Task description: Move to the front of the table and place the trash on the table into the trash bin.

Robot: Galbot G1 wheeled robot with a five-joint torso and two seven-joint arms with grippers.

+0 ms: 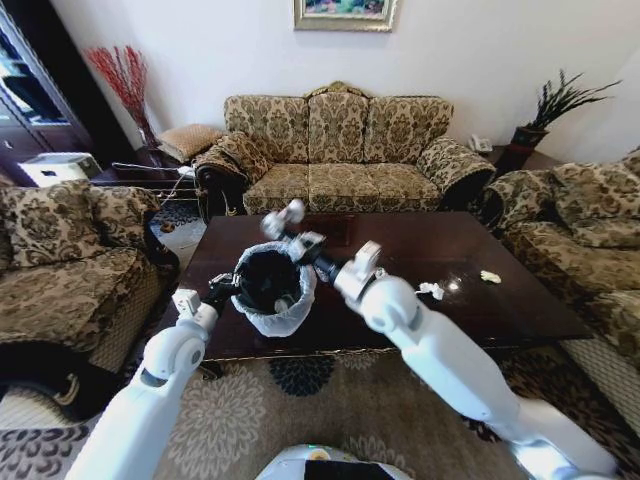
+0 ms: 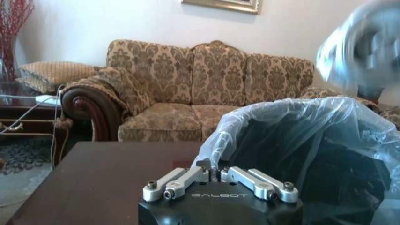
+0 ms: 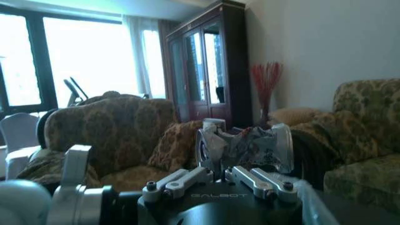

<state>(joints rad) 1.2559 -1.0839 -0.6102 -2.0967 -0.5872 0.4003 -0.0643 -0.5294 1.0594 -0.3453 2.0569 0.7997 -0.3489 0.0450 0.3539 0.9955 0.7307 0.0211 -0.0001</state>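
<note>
Table [image 1: 520, 290]: long, dark glossy reddish-brown wood, standing in the middle of a living room; a patterned rug [image 1: 300, 400] lies in front of it.
Room: a three-seat damask sofa [image 1: 340, 150] stands behind the table, an armchair [image 1: 60, 260] to the left, another armchair [image 1: 590, 230] to the right, and a dark cabinet [image 3: 206, 65] with glass doors by the windows.
Trash bin [image 1: 272, 285]: round, black, white bag liner folded over its rim; it sits at the table's front left part, close to the near edge.
Left gripper [image 1: 218, 292]: at the bin's left rim, fingers closed on the bag liner [image 2: 218, 140].
Right gripper [image 1: 283, 220]: raised above the far side of the bin, fingers clamped on a crushed clear plastic bottle.
Trash left on the table: a white paper wad [image 1: 431, 290] right of the right arm; a small pale scrap [image 1: 490, 277] farther right, well apart from the bin.
Open room: bare tabletop between the bin and the two bits; the right arm's forearm [image 1: 400, 315] crosses the front edge there.
Beside the sofa: red twigs in a vase [image 1: 125, 80] on the left, a potted plant [image 1: 545, 115] on the right.
</note>
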